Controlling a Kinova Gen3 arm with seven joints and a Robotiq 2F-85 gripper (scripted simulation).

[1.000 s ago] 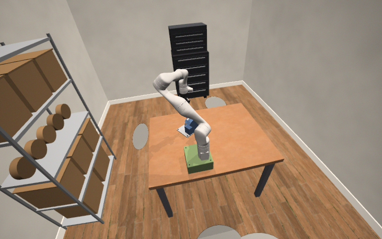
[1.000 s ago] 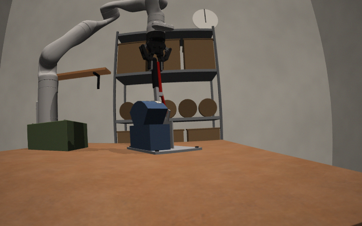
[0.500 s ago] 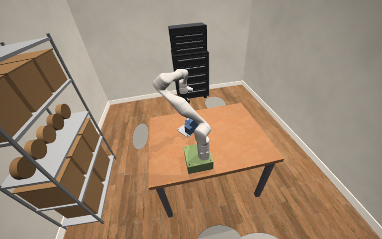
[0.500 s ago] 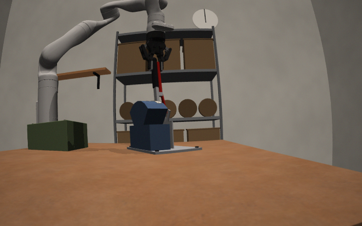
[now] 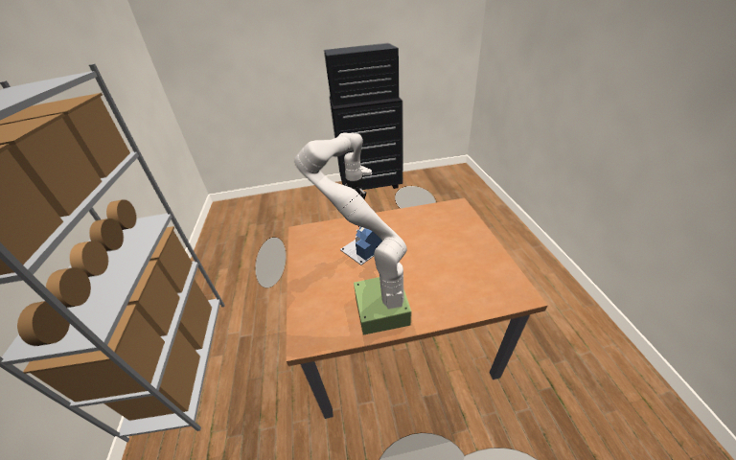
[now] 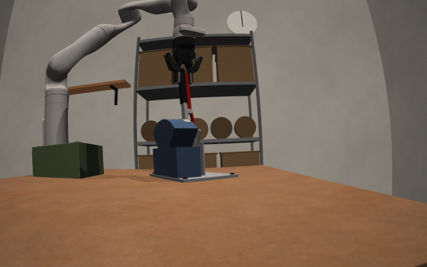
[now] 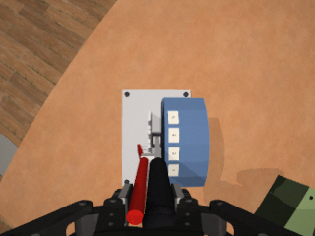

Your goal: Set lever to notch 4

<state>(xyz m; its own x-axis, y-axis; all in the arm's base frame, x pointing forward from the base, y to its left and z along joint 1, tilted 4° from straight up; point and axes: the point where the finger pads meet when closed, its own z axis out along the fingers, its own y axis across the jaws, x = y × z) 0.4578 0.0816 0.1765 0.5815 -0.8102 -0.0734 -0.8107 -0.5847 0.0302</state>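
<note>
A blue lever housing (image 6: 178, 148) stands on a grey base plate (image 6: 201, 176) on the table. It also shows in the wrist view (image 7: 184, 140) with several small white number plates (image 7: 173, 144) in a row along its left edge. A black handle (image 6: 182, 89) rises from it with the red bar (image 6: 188, 94) pressed close beside it. My gripper (image 6: 183, 74) is shut on the top of the handle and the red bar together. In the wrist view the red bar (image 7: 140, 187) lies against the left side of the black handle (image 7: 157, 191) between my fingers. The plate numbers are too small to read.
The arm's green base block (image 5: 381, 312) sits near the table's front edge. A shelf rack with brown boxes and rolls (image 5: 80, 243) stands to the left of the table. A black drawer cabinet (image 5: 364, 113) stands at the back wall.
</note>
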